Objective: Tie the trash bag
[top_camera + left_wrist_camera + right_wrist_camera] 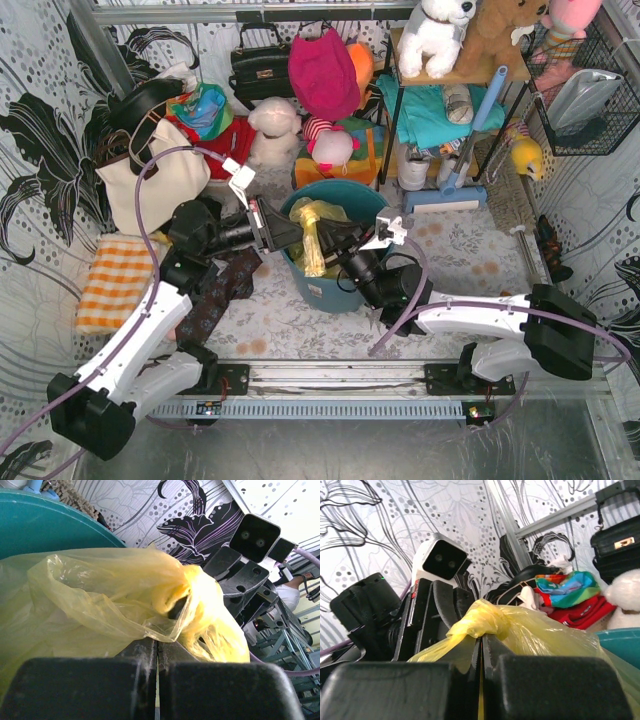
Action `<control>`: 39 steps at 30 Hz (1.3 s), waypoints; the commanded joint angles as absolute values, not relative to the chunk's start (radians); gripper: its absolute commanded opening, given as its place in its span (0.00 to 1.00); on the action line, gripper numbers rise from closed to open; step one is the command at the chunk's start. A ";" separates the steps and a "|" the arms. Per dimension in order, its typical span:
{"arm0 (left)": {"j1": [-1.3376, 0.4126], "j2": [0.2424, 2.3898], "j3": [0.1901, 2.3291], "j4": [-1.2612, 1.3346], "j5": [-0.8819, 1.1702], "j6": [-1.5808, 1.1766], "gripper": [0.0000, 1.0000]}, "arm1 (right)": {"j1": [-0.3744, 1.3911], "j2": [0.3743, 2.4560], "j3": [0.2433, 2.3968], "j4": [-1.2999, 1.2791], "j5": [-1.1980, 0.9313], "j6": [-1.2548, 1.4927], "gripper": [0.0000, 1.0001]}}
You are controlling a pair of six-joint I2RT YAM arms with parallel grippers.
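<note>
Glossy, crinkled yellow trash bag (316, 238) is clamped by left fingers (85, 690) and right fingers (560, 690).

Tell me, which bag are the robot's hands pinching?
The thin yellow trash bag in the teal bucket. The left gripper and right gripper are both shut on it; the cream tote and black handbag sit apart, untouched.
</note>
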State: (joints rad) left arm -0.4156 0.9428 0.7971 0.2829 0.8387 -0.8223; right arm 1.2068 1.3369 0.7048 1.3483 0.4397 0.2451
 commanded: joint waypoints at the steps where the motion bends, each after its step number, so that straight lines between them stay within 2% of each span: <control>1: -0.420 0.927 0.817 0.322 0.826 -0.823 0.00 | 1.210 1.360 0.686 1.464 0.308 0.266 0.00; 8: -0.425 0.898 0.798 0.423 0.875 -0.874 0.00 | 1.210 1.396 0.713 1.467 0.358 0.190 0.00; 16: -0.479 0.875 0.783 0.422 0.889 -0.873 0.00 | 1.211 1.460 0.773 1.519 0.399 0.066 0.00; 23: -0.552 0.875 0.771 0.411 0.894 -0.858 0.00 | 1.210 1.485 0.798 1.544 0.518 -0.002 0.00; 33: -0.591 0.854 0.827 0.121 0.808 -0.671 0.00 | 1.211 1.484 0.757 1.564 0.536 0.025 0.00; 34: -0.591 0.850 0.845 0.072 0.792 -0.640 0.05 | 1.211 1.481 0.750 1.573 0.521 0.033 0.00; 36: -0.591 0.837 0.886 -0.027 0.735 -0.579 0.22 | 1.210 1.478 0.733 1.595 0.488 0.048 0.00; 39: -0.591 0.819 0.948 -0.163 0.646 -0.496 0.37 | 1.211 1.471 0.718 1.604 0.447 0.070 0.00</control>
